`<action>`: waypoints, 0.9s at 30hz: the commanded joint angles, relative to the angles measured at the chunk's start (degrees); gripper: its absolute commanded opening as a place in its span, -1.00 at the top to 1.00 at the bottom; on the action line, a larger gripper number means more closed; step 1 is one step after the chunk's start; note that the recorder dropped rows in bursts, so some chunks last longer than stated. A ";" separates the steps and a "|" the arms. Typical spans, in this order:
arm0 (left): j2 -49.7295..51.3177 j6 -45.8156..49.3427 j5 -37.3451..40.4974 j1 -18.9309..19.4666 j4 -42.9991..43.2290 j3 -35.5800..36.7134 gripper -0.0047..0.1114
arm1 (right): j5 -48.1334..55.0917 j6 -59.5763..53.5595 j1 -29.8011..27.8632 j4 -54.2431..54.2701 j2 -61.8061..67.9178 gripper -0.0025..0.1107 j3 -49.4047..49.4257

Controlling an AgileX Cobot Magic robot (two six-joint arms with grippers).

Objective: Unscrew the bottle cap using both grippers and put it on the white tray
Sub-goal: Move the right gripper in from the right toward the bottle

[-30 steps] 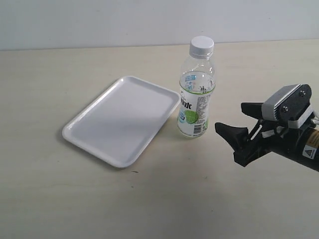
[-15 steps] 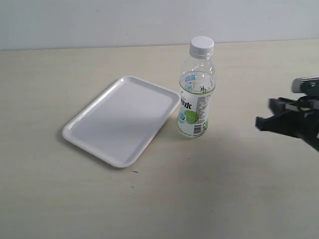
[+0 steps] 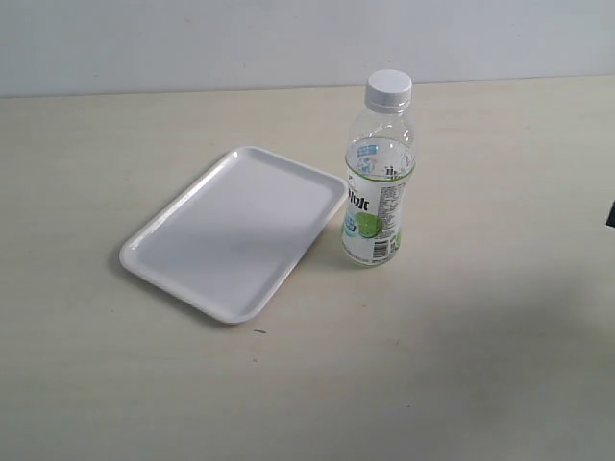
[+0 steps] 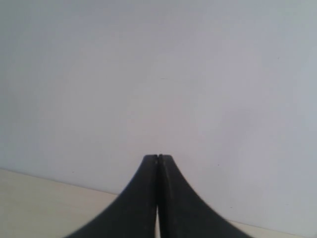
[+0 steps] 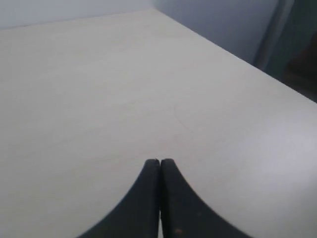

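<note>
Left gripper [image 4: 158, 157]: tips pressed together, empty, aimed at the wall past the table edge. I can't see it in the exterior view. Tray [image 3: 231, 226] lies left of centre with nothing on it. Bottle [image 3: 377, 206] stands upright just beside the tray's right corner, cap [image 3: 389, 87] screwed on. Right gripper [image 5: 159, 161]: tips also together, empty, over bare table [image 5: 99, 89] near its corner, well apart from the bottle.

My read is that unscrewing hasn't started and the right gripper has drawn back from the bottle. Next I need both opened, one clamping the body and the other coming down on the cap. There's plenty of free table right of and in front of the bottle. The tray rim crowds its left side.
</note>
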 commanded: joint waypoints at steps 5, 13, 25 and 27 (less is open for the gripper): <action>-0.33 -0.46 0.00 0.12 -0.30 -0.15 0.92 | 9.04 -4.35 0.00 -7.71 2.08 0.96 -3.31; -0.33 -0.46 0.35 0.12 -0.30 -0.15 0.92 | -8.76 7.82 0.00 -42.39 -2.22 0.96 6.11; -0.33 -1.09 0.33 0.12 -0.30 -0.15 0.92 | -6.46 14.26 0.00 -78.94 -10.07 0.83 9.37; -0.33 -1.52 0.33 0.12 -0.30 -0.15 0.92 | -5.90 16.82 0.00 -82.19 -9.85 0.58 8.25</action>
